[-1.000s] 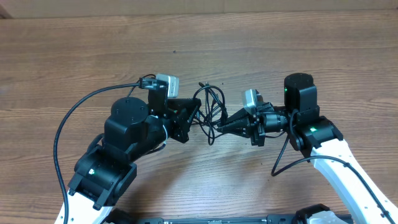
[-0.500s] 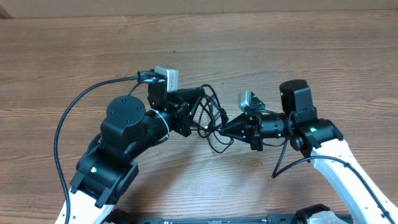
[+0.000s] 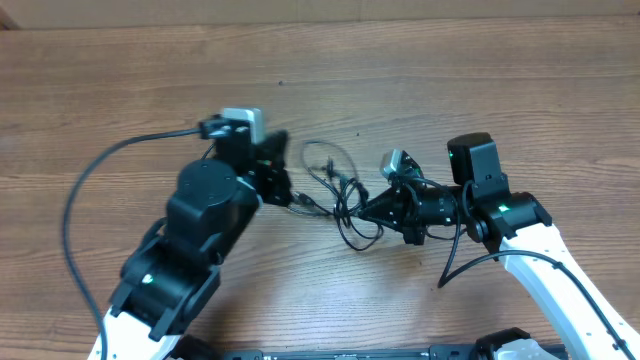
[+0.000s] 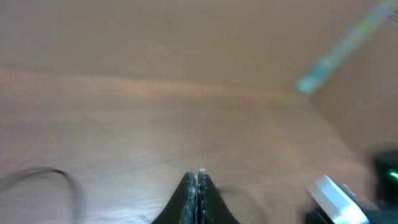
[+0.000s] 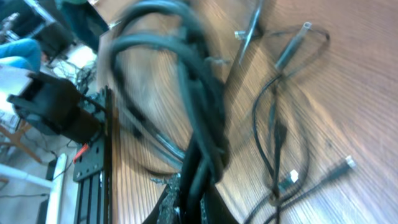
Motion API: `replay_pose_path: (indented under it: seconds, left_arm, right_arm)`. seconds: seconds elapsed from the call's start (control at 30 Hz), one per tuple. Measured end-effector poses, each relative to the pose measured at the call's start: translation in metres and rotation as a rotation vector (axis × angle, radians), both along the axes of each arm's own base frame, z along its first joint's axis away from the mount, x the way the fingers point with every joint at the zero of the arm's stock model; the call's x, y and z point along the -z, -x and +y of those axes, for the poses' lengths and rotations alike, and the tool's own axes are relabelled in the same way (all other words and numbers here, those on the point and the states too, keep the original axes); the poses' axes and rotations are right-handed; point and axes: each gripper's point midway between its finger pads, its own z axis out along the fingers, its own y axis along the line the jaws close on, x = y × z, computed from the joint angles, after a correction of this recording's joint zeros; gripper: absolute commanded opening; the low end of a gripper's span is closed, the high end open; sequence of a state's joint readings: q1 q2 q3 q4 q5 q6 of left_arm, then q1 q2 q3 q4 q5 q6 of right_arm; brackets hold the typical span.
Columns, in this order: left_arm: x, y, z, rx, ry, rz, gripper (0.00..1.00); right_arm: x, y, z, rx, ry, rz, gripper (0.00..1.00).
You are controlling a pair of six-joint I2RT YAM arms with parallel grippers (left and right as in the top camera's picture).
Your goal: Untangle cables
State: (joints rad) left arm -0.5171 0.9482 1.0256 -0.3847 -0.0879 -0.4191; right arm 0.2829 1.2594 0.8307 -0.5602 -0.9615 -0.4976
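The cables (image 3: 335, 185) are a tangle of thin black cords held above the wooden table between my two grippers. My left gripper (image 3: 293, 198) is shut, and no cord runs from its tip to the tangle. In the blurred left wrist view its jaws (image 4: 198, 177) are pressed together and no cord shows between them. My right gripper (image 3: 362, 210) is shut on a bunch of cords at the tangle's right side. In the right wrist view its jaws (image 5: 196, 193) clamp thick-looking strands (image 5: 199, 112), and thinner cords with small plugs (image 5: 277, 124) hang above the table beyond.
A thick black arm cable (image 3: 80, 200) arcs along the left arm. The table's back edge (image 3: 300, 15) runs along the top. The right arm's wrist camera (image 4: 333, 196) shows at the lower right of the left wrist view. A black rail (image 5: 93, 168) lies at the table's edge.
My left gripper has swung left and away from the tangle. My right gripper has shifted slightly left and down, still holding its strands. The tangle has spread out.
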Motion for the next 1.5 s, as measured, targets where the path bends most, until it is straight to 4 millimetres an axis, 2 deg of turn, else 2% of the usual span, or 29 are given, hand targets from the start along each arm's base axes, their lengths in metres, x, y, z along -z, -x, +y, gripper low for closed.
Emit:
replay_pose_path:
  seconds: [0.1, 0.13, 0.23, 0.27, 0.33, 0.37, 0.4, 0.43, 0.47, 0.53, 0.57, 0.6, 0.67, 0.77, 0.87, 1.07, 1.23, 1.3, 1.37, 1.47, 1.5]
  left_arm:
    - [-0.006, 0.000, 0.039, -0.154, -0.124, -0.052, 0.06]
    - [-0.005, 0.000, 0.045, -0.177, -0.156, -0.055, 0.08]
    - [0.004, 0.001, 0.060, -0.228, -0.259, -0.042, 0.21]
    - [0.007, 0.002, 0.061, -0.226, -0.277, -0.032, 0.21]
    - [0.011, 0.003, 0.057, -0.197, -0.290, -0.019, 0.18]
    - [0.015, 0.006, 0.052, -0.162, -0.285, -0.005, 0.22]
    - [0.018, 0.008, 0.045, -0.125, -0.265, 0.013, 0.40]
    - [0.021, 0.010, 0.041, -0.104, -0.246, 0.029, 0.46]
    - [0.025, 0.012, 0.034, -0.077, -0.208, 0.056, 0.59]
    - [0.030, 0.017, 0.022, -0.034, -0.117, 0.110, 0.61]
    - [0.031, 0.019, 0.015, -0.014, -0.070, 0.133, 0.66]
    - [0.031, 0.021, 0.011, 0.001, -0.037, 0.151, 0.78]
    - [0.031, 0.025, 0.003, 0.022, 0.038, 0.190, 0.85]
    - [0.032, 0.029, -0.004, 0.023, 0.139, 0.247, 0.90]
    - [0.032, 0.031, -0.008, 0.005, 0.240, 0.304, 0.89]
    - [0.034, 0.033, -0.016, -0.055, 0.455, 0.443, 0.85]
    - [0.039, 0.030, -0.030, -0.054, 0.566, 0.537, 0.70]
    - [0.037, 0.027, -0.039, -0.024, 0.596, 0.553, 0.57]
    - [0.038, 0.025, -0.046, 0.002, 0.613, 0.579, 0.38]
    - [0.042, 0.024, -0.053, 0.019, 0.626, 0.609, 0.16]
    - [0.043, 0.024, -0.054, 0.024, 0.627, 0.617, 0.06]
  right_arm:
    - [0.007, -0.003, -0.003, 0.025, 0.032, 0.010, 0.04]
    - [0.007, -0.003, -0.004, 0.026, 0.033, 0.008, 0.04]
    - [0.008, -0.004, -0.004, 0.032, 0.041, 0.005, 0.04]
    - [0.008, -0.005, -0.004, 0.033, 0.040, -0.001, 0.04]
    - [0.006, -0.007, -0.003, 0.032, 0.035, -0.013, 0.04]
    - [0.005, -0.007, -0.003, 0.029, 0.028, -0.019, 0.04]
    - [0.001, -0.007, -0.001, 0.020, 0.012, -0.026, 0.04]
    - [-0.003, -0.008, 0.001, 0.007, -0.011, -0.041, 0.04]
    - [-0.006, -0.007, 0.003, -0.002, -0.027, -0.048, 0.04]
    - [-0.019, -0.009, 0.008, -0.019, -0.088, -0.062, 0.04]
    - [-0.024, -0.011, 0.010, -0.019, -0.113, -0.069, 0.04]
    - [-0.033, -0.014, 0.013, -0.019, -0.149, -0.071, 0.04]
    - [-0.044, -0.016, 0.016, -0.021, -0.192, -0.065, 0.04]
    - [-0.061, -0.017, 0.020, -0.037, -0.254, -0.065, 0.04]
    - [-0.078, -0.013, 0.023, -0.072, -0.321, -0.038, 0.04]
    - [-0.087, -0.004, 0.024, -0.110, -0.360, 0.029, 0.04]
    - [-0.091, 0.003, 0.024, -0.148, -0.379, 0.053, 0.04]
    - [-0.092, 0.004, 0.024, -0.156, -0.382, 0.054, 0.04]
    - [-0.092, 0.005, 0.024, -0.159, -0.383, 0.056, 0.04]
    - [-0.092, 0.005, 0.024, -0.161, -0.384, 0.056, 0.04]
    - [-0.092, 0.005, 0.024, -0.161, -0.384, 0.056, 0.04]
